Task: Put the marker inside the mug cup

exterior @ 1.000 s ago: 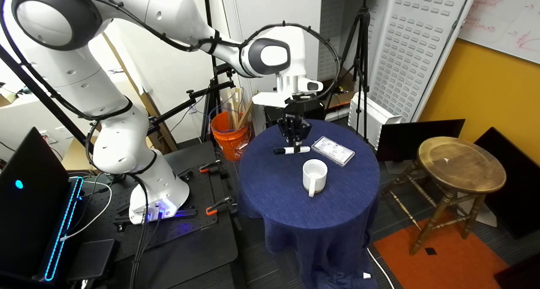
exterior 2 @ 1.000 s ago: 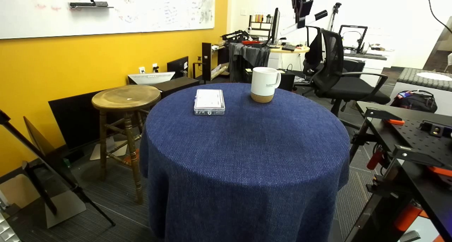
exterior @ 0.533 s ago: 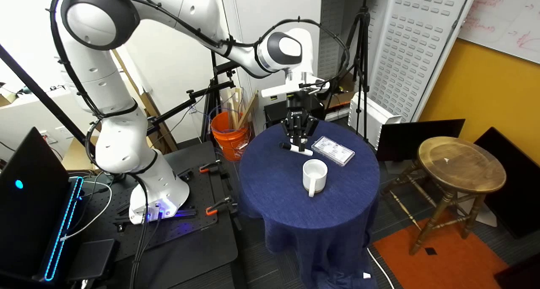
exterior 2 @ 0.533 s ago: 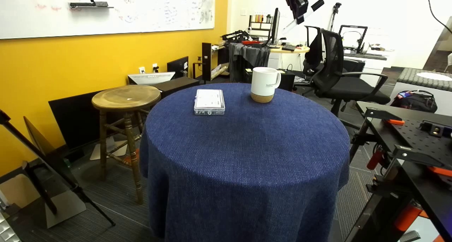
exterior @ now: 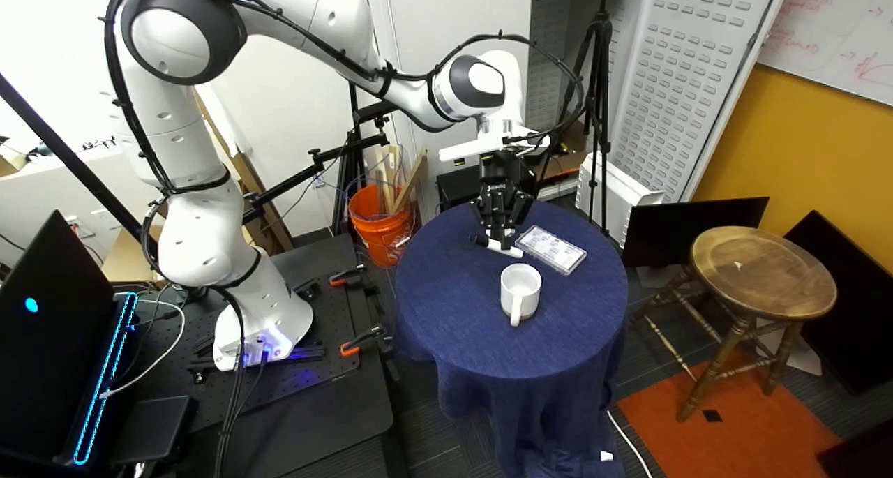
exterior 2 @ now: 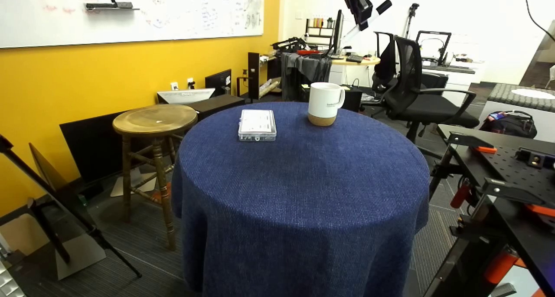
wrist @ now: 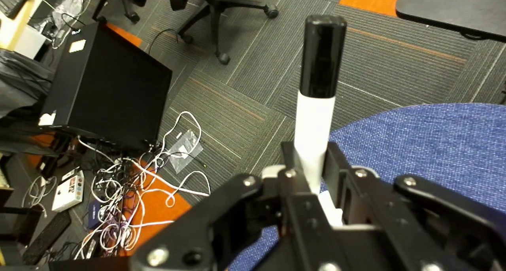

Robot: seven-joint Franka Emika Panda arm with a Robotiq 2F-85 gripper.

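Marker (wrist: 315,122) is hanging tilted in the hand (wrist: 311,160), which is gripping it mid-length, black end uppermost, white end pointing down. Mug (exterior 2: 322,101) is standing upright on the blue-draped counter (exterior 2: 303,171), and the marker is hanging outside it. The smart play is tipping the marker steeper, centring its white end over the opening, then lowering before releasing. Exact alignment is looking unclear here.

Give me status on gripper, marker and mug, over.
Gripper shut on marker, tilted, black cap up. Not yet in mug, which stands upright. Plastic case lies apart from mug, likely not in the way.
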